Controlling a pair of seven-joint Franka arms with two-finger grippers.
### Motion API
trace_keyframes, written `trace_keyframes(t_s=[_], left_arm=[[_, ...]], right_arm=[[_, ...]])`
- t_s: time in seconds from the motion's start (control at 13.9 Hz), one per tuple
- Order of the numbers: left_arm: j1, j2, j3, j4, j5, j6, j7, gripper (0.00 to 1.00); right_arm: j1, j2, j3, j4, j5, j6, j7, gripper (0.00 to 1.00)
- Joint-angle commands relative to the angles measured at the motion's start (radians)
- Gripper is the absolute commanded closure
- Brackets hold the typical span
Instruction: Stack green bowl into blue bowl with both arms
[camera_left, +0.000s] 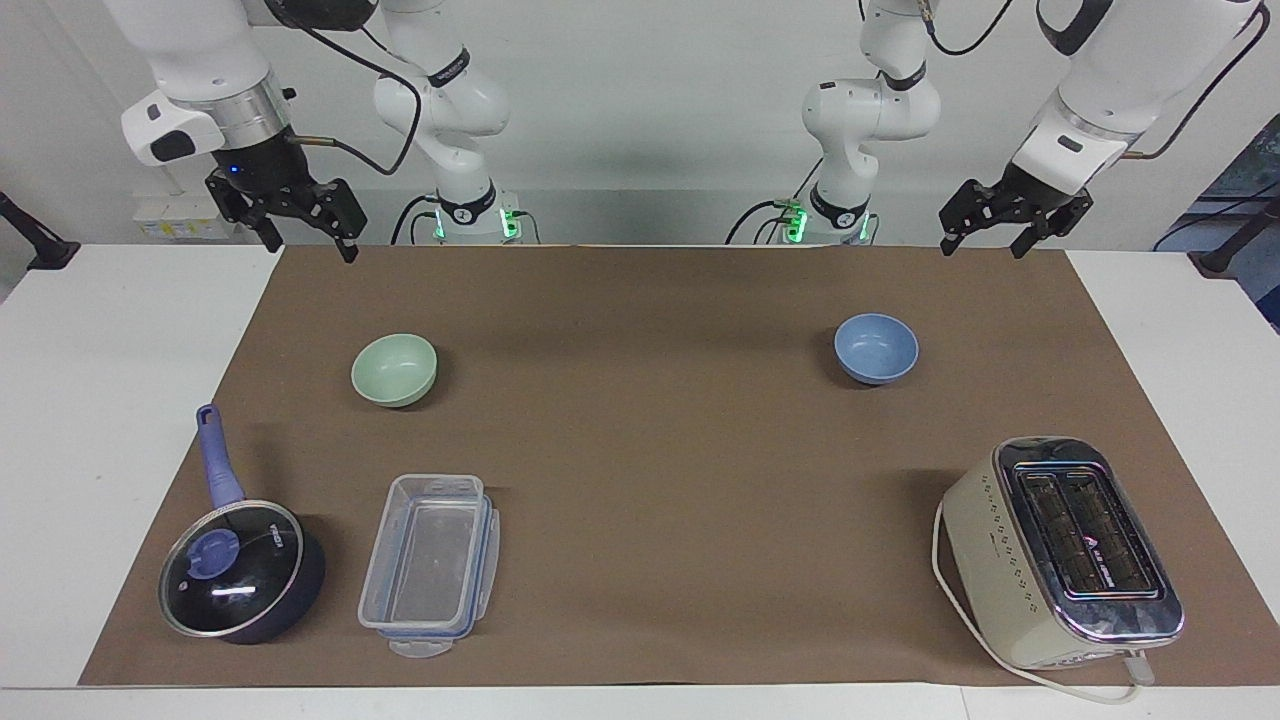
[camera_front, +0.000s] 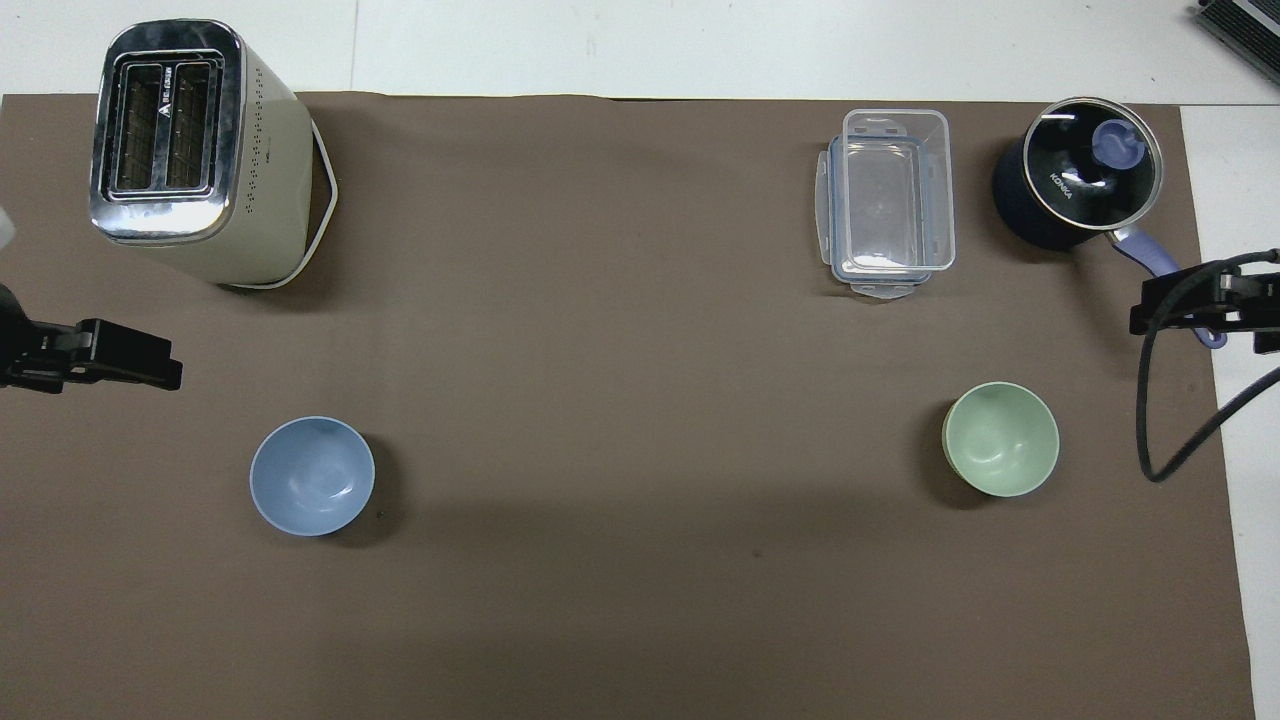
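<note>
The pale green bowl (camera_left: 394, 370) (camera_front: 1000, 438) sits upright on the brown mat toward the right arm's end. The blue bowl (camera_left: 876, 348) (camera_front: 312, 476) sits upright toward the left arm's end, about as near to the robots. Both bowls are empty and far apart. My right gripper (camera_left: 312, 248) hangs open and empty, raised over the mat's side edge by the pot's handle, well clear of the green bowl. My left gripper (camera_left: 980, 250) hangs open and empty over the mat's edge at its own end, apart from the blue bowl.
A cream toaster (camera_left: 1060, 550) (camera_front: 200, 150) stands farther from the robots than the blue bowl. A clear plastic container (camera_left: 430, 565) (camera_front: 890, 200) and a dark lidded pot with a blue handle (camera_left: 240, 570) (camera_front: 1075, 175) lie farther out than the green bowl.
</note>
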Motion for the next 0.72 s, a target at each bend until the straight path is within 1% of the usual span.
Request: trace_keyframes(t_s=[0.0, 0.43, 0.65], left_arm=[[0.011, -0.026, -0.006, -0.036, 0.008, 0.032, -0.006, 0.0], [0.013, -0.026, -0.006, -0.053, 0.008, 0.076, 0.001, 0.0], [0.027, -0.035, -0.006, -0.107, 0.008, 0.128, 0.008, 0.0]], right_arm=[[-0.008, -0.018, 0.003, -0.024, 0.022, 0.02, 0.011, 0.0], [-0.008, -0.018, 0.003, -0.024, 0.022, 0.02, 0.011, 0.0], [-0.008, -0.018, 0.003, -0.024, 0.022, 0.02, 0.011, 0.0]])
